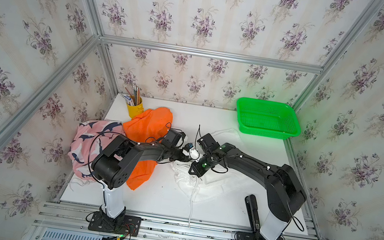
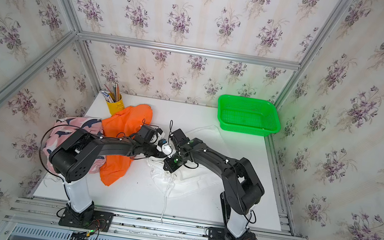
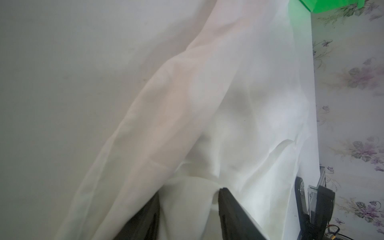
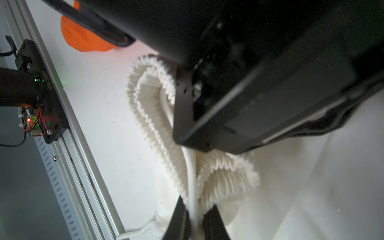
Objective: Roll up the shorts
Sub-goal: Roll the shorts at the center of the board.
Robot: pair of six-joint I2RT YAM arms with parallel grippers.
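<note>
The white shorts (image 1: 210, 192) (image 2: 184, 184) lie crumpled at the table's middle. My right gripper (image 4: 195, 209) (image 1: 192, 172) is shut on their gathered waistband (image 4: 149, 108) and drawstring (image 4: 192, 176). Close beside it, my left gripper (image 3: 190, 194) (image 1: 192, 153) is half open over a fold of the same white cloth (image 3: 207, 104), which fills the gap between its fingers. In both top views the two wrists nearly touch. The orange shorts (image 1: 148, 126) (image 2: 128, 121) (image 4: 83, 41) lie in a heap under the left arm. The pink shark-print shorts (image 1: 89, 138) (image 2: 63, 131) lie at the left edge.
A green basket (image 1: 268, 119) (image 2: 247, 116) (image 3: 332, 4) stands at the back right corner. A yellow cup of pencils (image 1: 134, 107) (image 2: 115, 104) stands at the back left. The white drawstring (image 1: 192, 204) trails over the table's front edge. Metal frame posts and floral walls enclose the table.
</note>
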